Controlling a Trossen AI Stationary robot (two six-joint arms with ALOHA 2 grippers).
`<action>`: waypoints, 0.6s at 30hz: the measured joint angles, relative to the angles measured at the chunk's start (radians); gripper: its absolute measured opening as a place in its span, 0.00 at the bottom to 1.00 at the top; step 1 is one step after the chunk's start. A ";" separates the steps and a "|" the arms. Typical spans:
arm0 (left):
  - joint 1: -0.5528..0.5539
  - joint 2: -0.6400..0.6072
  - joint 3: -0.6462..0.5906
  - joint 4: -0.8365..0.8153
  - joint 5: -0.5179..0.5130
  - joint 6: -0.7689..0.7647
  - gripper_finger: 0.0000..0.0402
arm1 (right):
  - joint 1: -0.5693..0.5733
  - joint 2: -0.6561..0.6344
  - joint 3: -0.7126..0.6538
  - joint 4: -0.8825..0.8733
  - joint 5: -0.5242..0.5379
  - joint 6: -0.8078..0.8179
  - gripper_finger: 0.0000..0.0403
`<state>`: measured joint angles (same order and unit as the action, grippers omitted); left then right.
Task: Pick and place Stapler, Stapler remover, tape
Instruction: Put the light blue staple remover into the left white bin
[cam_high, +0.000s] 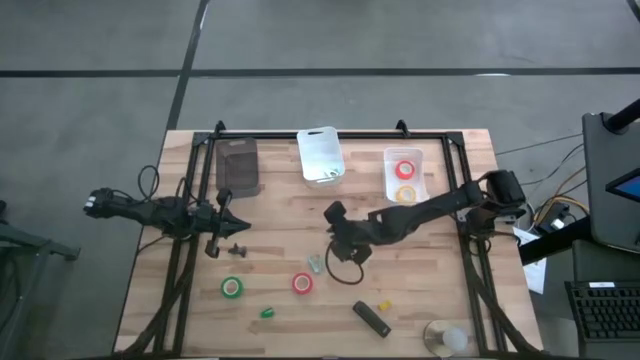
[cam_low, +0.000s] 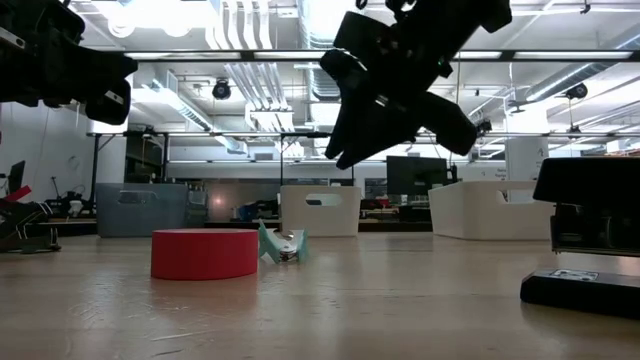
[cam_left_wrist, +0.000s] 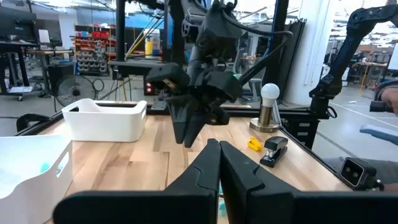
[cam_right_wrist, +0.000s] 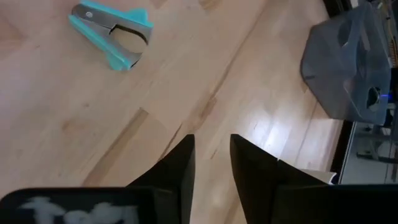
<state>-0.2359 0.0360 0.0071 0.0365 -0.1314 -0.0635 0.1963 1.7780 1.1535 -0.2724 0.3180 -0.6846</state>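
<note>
A: High view. The right gripper (cam_high: 336, 222) was held over mid-table, nothing in it. The stapler remover (cam_high: 316, 264) lay just beside it, toward the near edge, with a red tape roll (cam_high: 302, 284) just past that. The green tape roll (cam_high: 232, 288) sat well off toward the left arm, and the stapler (cam_high: 371, 319) near the front edge. Two more rolls, red (cam_high: 405, 169) and yellow (cam_high: 405, 194), were already in the clear bin (cam_high: 388, 178). The left gripper (cam_high: 226, 237) was parked at its own side.

B: Low view?

A: The right gripper (cam_low: 345, 150) was seen above the wood, clear of it. The remover (cam_low: 281, 246) was touching or just beside the red roll (cam_low: 204, 254); which, cannot be told.

B: Left wrist?

A: Its fingers (cam_left_wrist: 205, 168) were pressed together, empty.

B: Right wrist?

A: The fingers (cam_right_wrist: 180, 165) were parted by a narrow gap, empty. The remover (cam_right_wrist: 115, 34) was seen ahead and off the finger line.

B: So the remover is judged to be next?

A: Likely. The jaws should be opened wider, centred over the remover and turned across its narrow body before descent. The red roll alongside could be nudged, so approach from the far side is advised.
</note>
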 joint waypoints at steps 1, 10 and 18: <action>0.000 0.000 0.000 0.000 0.000 0.000 0.02 | 0.003 0.006 0.000 0.002 0.000 0.000 0.25; 0.000 0.000 0.000 0.000 0.000 0.000 0.02 | 0.039 0.107 0.002 0.060 -0.053 -0.029 0.30; 0.000 0.000 0.000 0.000 0.000 0.000 0.02 | 0.072 0.149 0.004 0.149 -0.061 -0.079 0.29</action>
<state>-0.2361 0.0360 0.0074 0.0364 -0.1314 -0.0635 0.2681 1.9274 1.1578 -0.1238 0.2570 -0.7641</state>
